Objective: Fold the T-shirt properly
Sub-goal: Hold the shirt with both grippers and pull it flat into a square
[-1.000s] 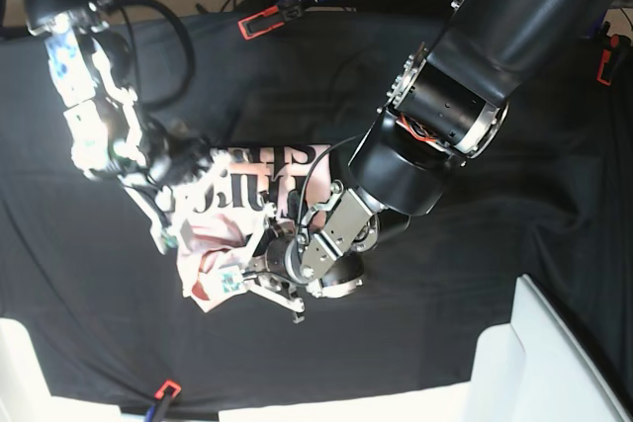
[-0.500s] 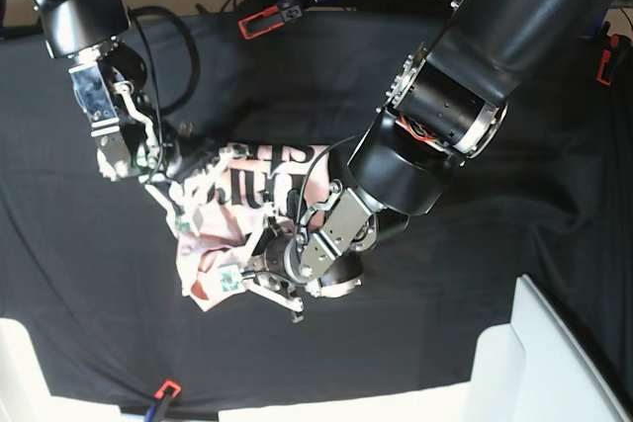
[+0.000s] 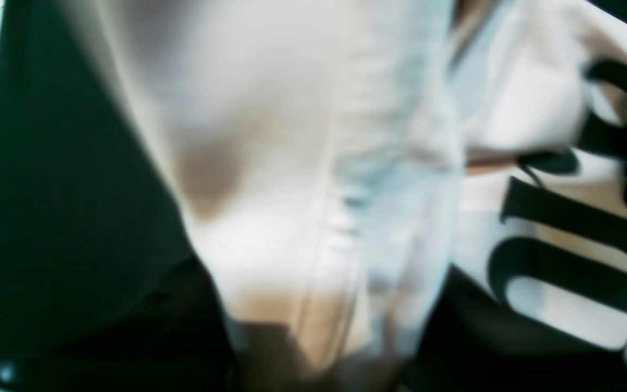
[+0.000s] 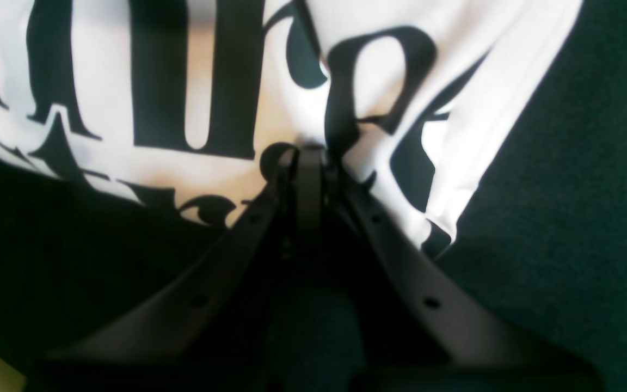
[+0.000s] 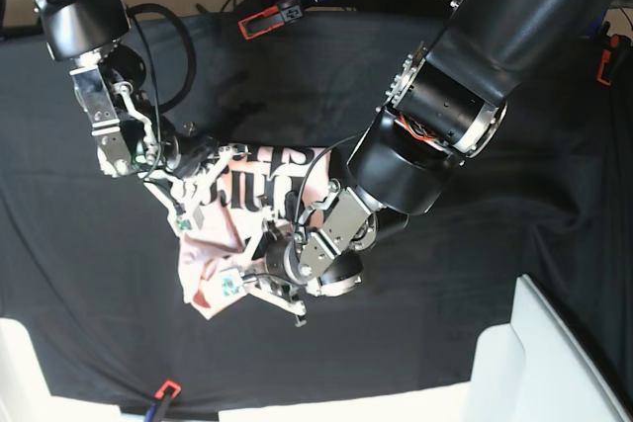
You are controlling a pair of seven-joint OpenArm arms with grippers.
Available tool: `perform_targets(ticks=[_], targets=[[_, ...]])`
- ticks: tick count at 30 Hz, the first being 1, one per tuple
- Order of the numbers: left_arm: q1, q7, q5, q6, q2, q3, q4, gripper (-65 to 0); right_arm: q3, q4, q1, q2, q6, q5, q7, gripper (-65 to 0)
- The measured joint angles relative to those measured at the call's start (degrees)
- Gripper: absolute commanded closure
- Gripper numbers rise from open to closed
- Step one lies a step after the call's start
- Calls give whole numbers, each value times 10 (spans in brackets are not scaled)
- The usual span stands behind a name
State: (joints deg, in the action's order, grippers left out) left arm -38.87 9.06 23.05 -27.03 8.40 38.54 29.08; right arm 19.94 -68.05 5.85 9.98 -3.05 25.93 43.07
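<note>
Base view: a pale pink T-shirt (image 5: 232,219) with black lettering is seen folded into a rough rectangle, rumpled at its lower end, near the middle of a surface (image 5: 514,195) draped in black cloth. The right gripper (image 5: 183,160) is pinched shut on the lettered upper part of the shirt; in the right wrist view its closed tips are seen pressed into the printed fabric. The left gripper (image 5: 267,279) is buried at the lower edge of the shirt. In the left wrist view blurred pink cloth is shown close to the lens, so whether that gripper is open or holding cloth cannot be told.

A risk is judged here: if several layers are caught at once, the shirt may be dragged as a lump rather than spread flat, and the black cloth beneath could be snagged too. Plenty of bare black cloth is seen around the shirt. White bins (image 5: 554,363) stand at the lower corners, well apart.
</note>
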Motion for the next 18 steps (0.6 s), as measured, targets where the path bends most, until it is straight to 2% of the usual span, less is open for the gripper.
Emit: perform_targets(ticks=[2, 3, 5, 7, 10, 13, 14, 16, 18], targets=[[-2, -2, -1, 30, 0, 0, 1, -385, 0, 0, 0, 0, 0, 0, 0, 0], [-7, -1, -1, 32, 0, 0, 0, -442, 0, 0, 0, 0, 0, 0, 0, 0], [-22, -2, -1, 37, 0, 0, -1, -514, 0, 0, 0, 0, 0, 0, 0, 0], [-37, -7, -6, 43, 0, -5, -2, -554, 0, 0, 0, 0, 0, 0, 0, 0], [-56, -33, -6, 47, 0, -5, -3, -563, 0, 0, 0, 0, 0, 0, 0, 0], [-63, -45, -10, 86, 1, -7, -2, -563, 0, 0, 0, -1, 0, 0, 0, 0], [-64, -44, -23, 86, 0, -7, -1, -563, 0, 0, 0, 0, 0, 0, 0, 0], [-63, -44, -87, 86, 0, -8, -1, -558, 0, 0, 0, 0, 0, 0, 0, 0], [-64, -18, -174, 86, 0, -6, 0, -544, 0, 0, 0, 0, 0, 0, 0, 0]])
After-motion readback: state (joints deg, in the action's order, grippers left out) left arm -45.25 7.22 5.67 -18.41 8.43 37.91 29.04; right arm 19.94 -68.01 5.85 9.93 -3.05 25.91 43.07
